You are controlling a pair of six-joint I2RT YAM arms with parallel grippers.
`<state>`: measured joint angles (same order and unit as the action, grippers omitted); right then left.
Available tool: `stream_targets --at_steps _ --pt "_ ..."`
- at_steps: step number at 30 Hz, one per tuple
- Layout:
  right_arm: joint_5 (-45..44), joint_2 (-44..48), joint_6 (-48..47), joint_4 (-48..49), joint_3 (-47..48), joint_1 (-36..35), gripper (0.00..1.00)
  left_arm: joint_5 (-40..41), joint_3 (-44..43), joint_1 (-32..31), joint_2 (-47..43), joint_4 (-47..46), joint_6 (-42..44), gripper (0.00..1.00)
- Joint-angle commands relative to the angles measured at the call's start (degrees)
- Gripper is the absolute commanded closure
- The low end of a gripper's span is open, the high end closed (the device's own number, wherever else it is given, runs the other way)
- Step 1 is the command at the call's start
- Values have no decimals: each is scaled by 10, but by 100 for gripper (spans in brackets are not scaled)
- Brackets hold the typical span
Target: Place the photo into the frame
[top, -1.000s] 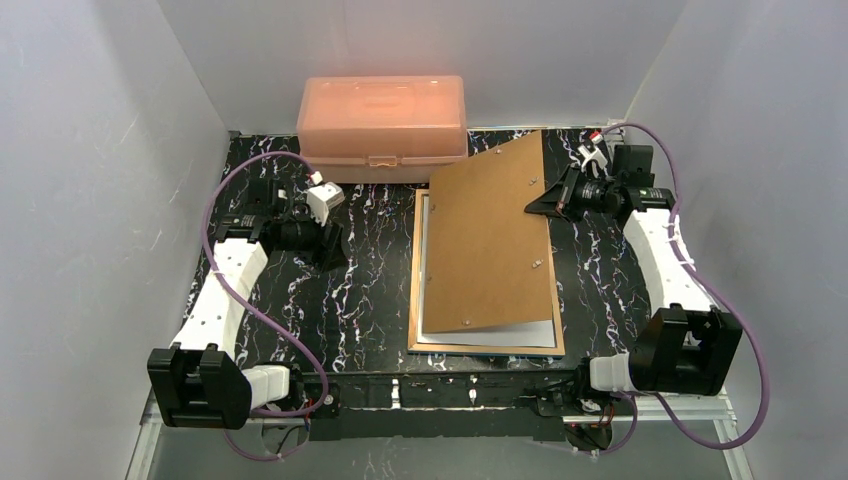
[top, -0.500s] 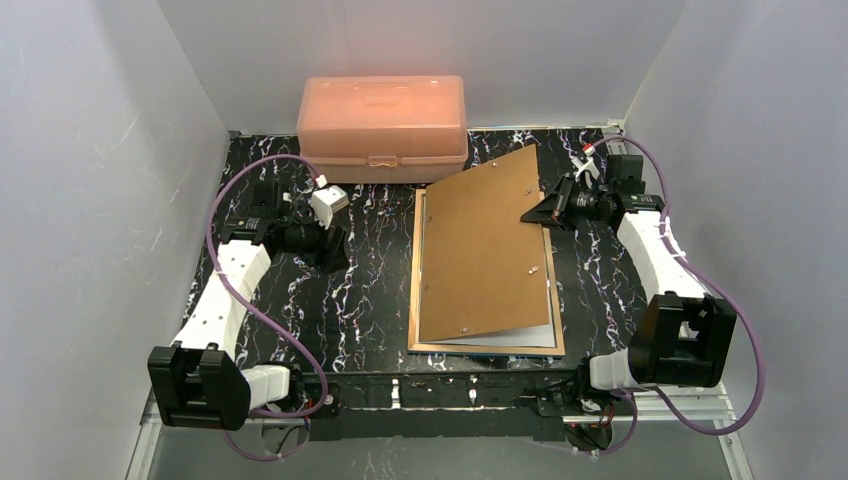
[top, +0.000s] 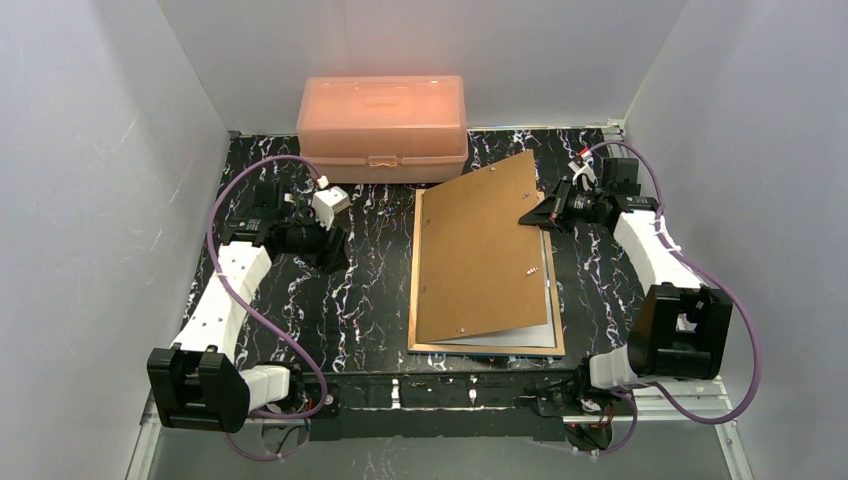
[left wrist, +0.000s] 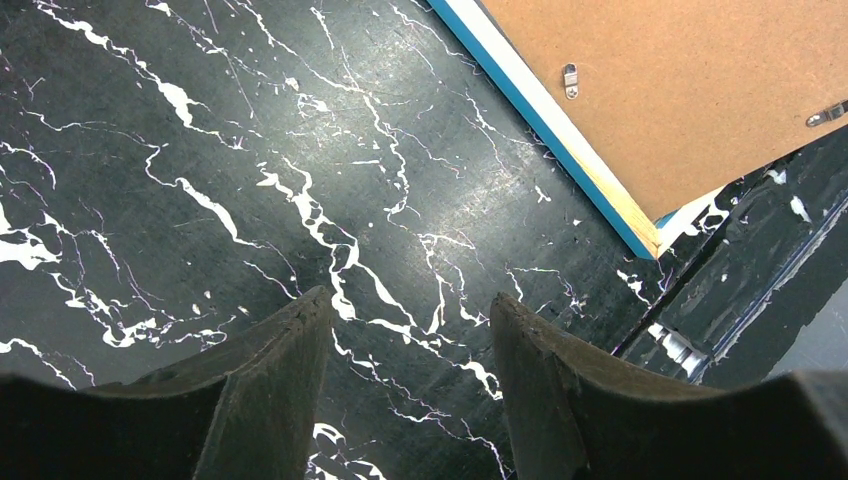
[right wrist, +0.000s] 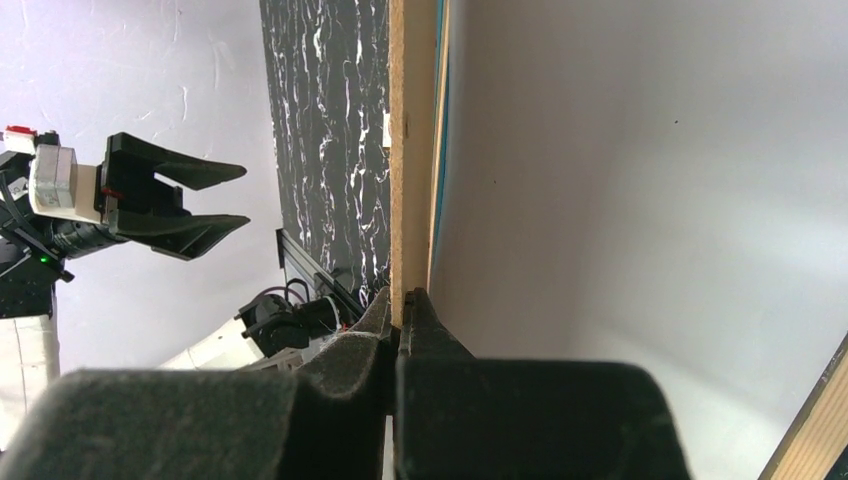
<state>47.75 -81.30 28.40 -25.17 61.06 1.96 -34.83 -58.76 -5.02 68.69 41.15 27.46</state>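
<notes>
The frame [top: 485, 349] lies face down right of centre, tan wooden edges up; its blue left edge [left wrist: 560, 140] shows in the left wrist view. A white sheet [top: 500, 335] lies inside it, and no printed side of the photo shows. The brown backing board [top: 480, 255] rests tilted over the sheet, its near-left corner down and its far-right edge raised. My right gripper [top: 528, 213] is shut on that raised edge; its own view shows the board's edge [right wrist: 410, 150] pinched at the right gripper [right wrist: 403, 297]. My left gripper [left wrist: 408, 300] hangs open over bare table left of the frame.
A salmon-pink plastic box [top: 382, 115] stands closed at the back, just beyond the frame's far-left corner. White walls enclose the black marbled table [top: 370, 290] on three sides. The left gripper [top: 330, 248] is about a hand's width from the frame's left edge.
The right gripper has lowered the backing board's raised edge toward the frame, and the board now lies flatter. The left arm has stayed in place.
</notes>
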Motion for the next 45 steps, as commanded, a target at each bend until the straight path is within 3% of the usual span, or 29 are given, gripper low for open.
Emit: stream_targets --at_steps 1,13,26,38,45 --pt "40 -10 12 28 -5 4 99 2 -4 -5 -15 7 8 43" --pt "11 -35 -33 -14 4 4 99 4 -6 -13 -13 7 10 44" --pt "9 -34 -35 6 -52 3 99 8 0 -20 -5 6 13 45" --pt "8 49 76 119 -142 -18 99 19 20 -50 22 -20 -10 47" --pt "-23 61 146 190 -178 -87 99 26 26 -68 60 -37 -37 48"
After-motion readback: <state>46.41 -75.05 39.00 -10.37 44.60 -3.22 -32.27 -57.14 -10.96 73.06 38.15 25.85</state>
